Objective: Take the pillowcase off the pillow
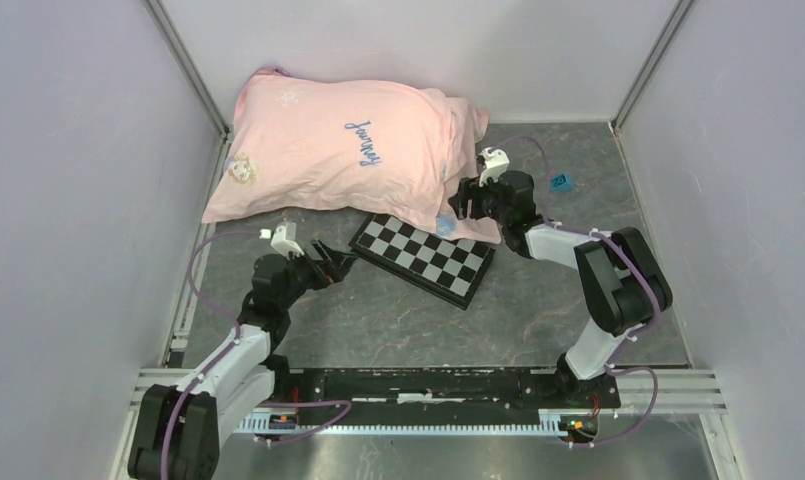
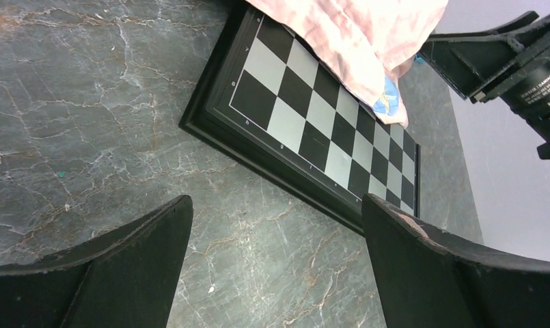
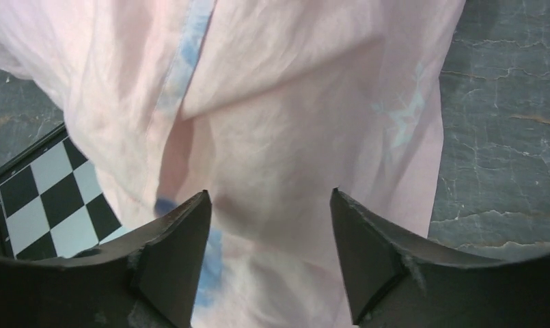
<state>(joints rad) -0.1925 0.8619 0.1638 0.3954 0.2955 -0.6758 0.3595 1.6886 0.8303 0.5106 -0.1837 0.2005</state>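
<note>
The checkered board (image 1: 424, 257) is lying against the near right corner of the pillowcase (image 1: 338, 150), blocking a low approach there. Bare table (image 1: 398, 320) is lying open near the board and on the right, apart from a small blue object (image 1: 560, 182); walls (image 1: 68, 200) are closing in left, far and right.

I see soft, even light from above, and it is bright enough. The top view is sharp, with small shadows under the pillowcase (image 1: 338, 150). In my wrist views the close black fingers (image 2: 121, 273) look fairly sharp.
</note>
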